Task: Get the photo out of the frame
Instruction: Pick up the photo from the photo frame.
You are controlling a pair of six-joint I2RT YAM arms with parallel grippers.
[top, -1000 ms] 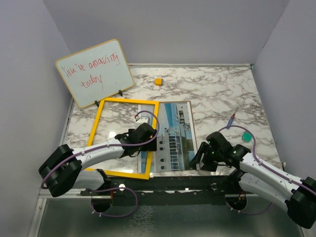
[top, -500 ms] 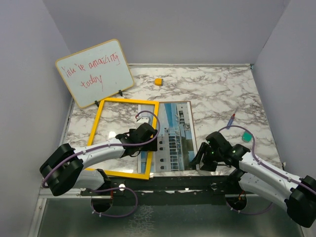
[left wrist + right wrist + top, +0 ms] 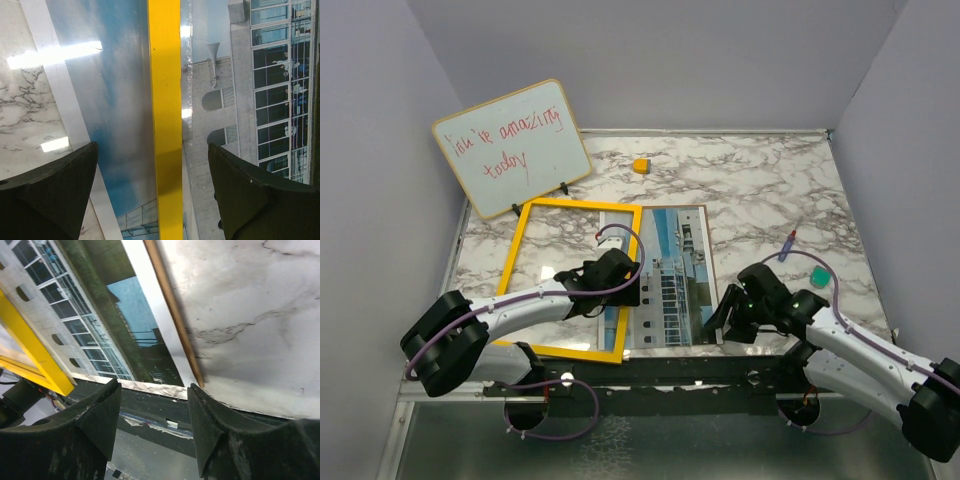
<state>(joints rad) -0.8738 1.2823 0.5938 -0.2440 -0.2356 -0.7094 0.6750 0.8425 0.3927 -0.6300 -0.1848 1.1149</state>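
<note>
Left wrist view: the left pincer, wide open, straddles the yellow bar of the frame with the photo lying under it; the right pincer, jaws apart, hovers at the photo's near corner, probably to pinch it and slide it out.

The whiteboard crowds the frame's far-left corner; bare table separates photo from pen.

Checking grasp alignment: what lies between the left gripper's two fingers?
In the left wrist view, one yellow rail of the frame runs between the fingers of the open left gripper, the photo visible on both sides.
</note>
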